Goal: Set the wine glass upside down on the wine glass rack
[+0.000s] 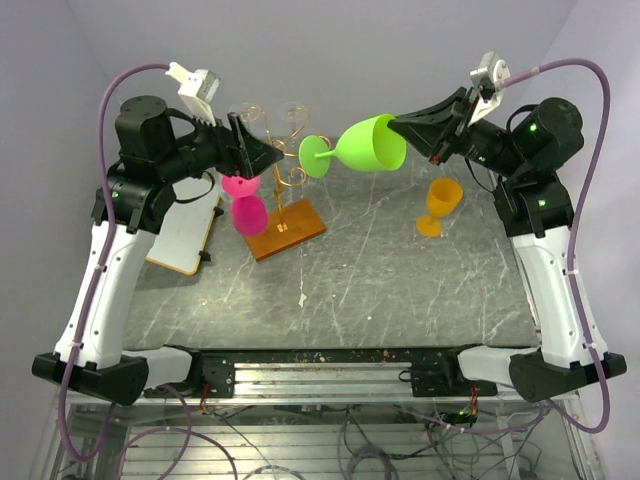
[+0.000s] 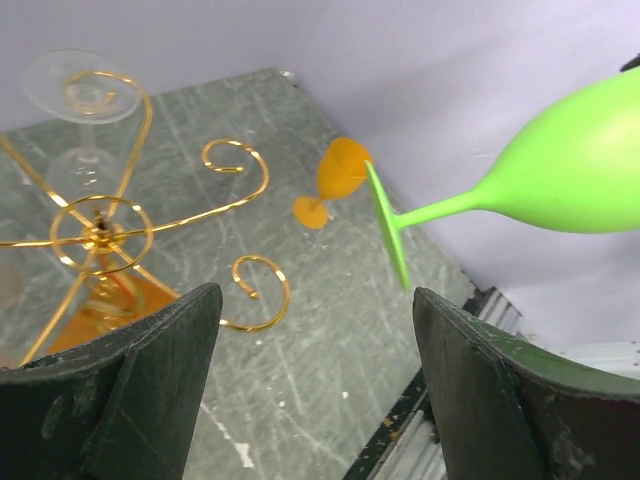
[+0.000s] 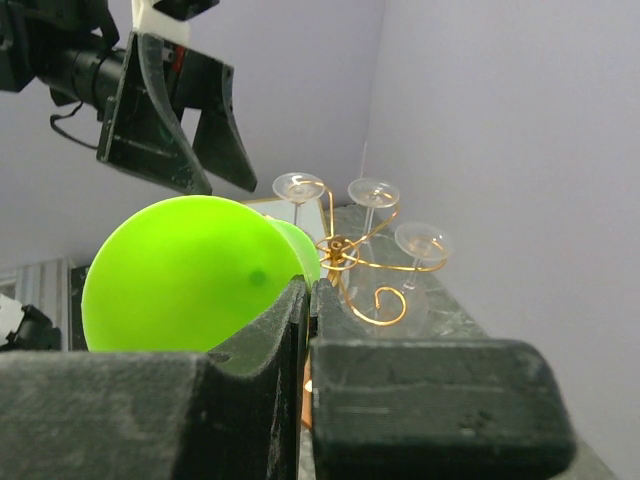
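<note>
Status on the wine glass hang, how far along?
Done: pink glass and clear glasses already hang upside down on the rack. In hand: right gripper shut on the green glass rim, glass sideways, foot toward the left gripper, jaws open. Left: invert and hang the green one; orange glass stands on the table.

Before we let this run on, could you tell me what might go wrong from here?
The right tool pinches the lime-green wine glass only at its bowl rim, sideways, so it may pivot or slip. The open left tool could miss its thin stem. Its foot might knock the gold wire rack, which already holds glasses.
</note>
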Motion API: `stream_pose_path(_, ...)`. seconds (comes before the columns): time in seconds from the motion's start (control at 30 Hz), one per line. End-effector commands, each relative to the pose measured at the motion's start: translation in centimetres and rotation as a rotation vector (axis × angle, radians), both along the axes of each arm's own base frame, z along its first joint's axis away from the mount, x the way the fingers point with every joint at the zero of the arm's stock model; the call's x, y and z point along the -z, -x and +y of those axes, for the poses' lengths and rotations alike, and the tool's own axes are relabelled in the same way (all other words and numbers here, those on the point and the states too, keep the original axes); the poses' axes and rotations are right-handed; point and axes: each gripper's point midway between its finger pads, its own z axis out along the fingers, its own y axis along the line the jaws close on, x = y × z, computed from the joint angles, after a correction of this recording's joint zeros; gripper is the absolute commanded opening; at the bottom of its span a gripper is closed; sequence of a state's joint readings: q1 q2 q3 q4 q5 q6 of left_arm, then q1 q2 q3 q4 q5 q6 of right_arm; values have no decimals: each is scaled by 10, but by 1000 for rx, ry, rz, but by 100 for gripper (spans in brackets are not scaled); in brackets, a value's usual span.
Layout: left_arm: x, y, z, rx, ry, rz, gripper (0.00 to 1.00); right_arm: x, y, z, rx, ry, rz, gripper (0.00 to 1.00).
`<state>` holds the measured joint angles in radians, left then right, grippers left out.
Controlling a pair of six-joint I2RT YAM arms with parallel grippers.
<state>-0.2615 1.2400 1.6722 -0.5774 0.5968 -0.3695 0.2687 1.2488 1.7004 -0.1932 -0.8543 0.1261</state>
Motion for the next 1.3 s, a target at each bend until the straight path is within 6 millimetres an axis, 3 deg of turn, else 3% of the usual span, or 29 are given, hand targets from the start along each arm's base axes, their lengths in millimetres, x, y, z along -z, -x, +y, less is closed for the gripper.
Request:
stream_pose_path(0.0,-16,8,-26,92,109,27,87,-15,-6,1,24,-36,0,0)
stream_pose_path(0.27,-6,-2,-56,145,131,98,86,-10,-8,5,-2,-16,9,0)
stream_pose_path(0.4,1,-11,-64,148,123,117,78,-9,-4,9,-32,-7,9,0)
stream_pose_path(0.83,12,-9,-80,211,136,169,27,1,-14,8,19,31,-4,0)
stream_pose_path(0.93,10,-7,-81,217,140,170,9,5,-15,8,30,37,-5,0)
stream_pose_path(1.07,8,-6,-78,206,134,156,7,12,-19,4,60,64,-22,1)
stream_pose_path(1.27,-5,-4,-61,165,146,111,7,25,-17,-4,104,121,-49,50)
